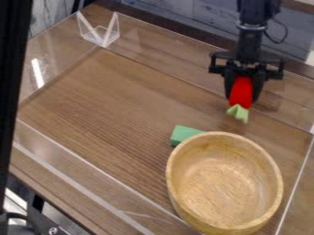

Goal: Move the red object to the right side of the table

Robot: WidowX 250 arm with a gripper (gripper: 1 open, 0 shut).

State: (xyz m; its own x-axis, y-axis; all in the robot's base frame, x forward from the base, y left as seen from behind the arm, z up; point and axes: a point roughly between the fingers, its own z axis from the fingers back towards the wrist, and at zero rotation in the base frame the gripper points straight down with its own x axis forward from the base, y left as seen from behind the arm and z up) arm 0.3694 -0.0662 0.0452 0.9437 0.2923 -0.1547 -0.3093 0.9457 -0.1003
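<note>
Black gripper clenched around the red object, which hangs over the table, long axis near vertical, green end down.

- We see the jaws shut on the red object, its green end pointing down, above the right part of the desk.
- We see 1 wooden bowl nearer us, with 1 green block just beside its rim.
</note>
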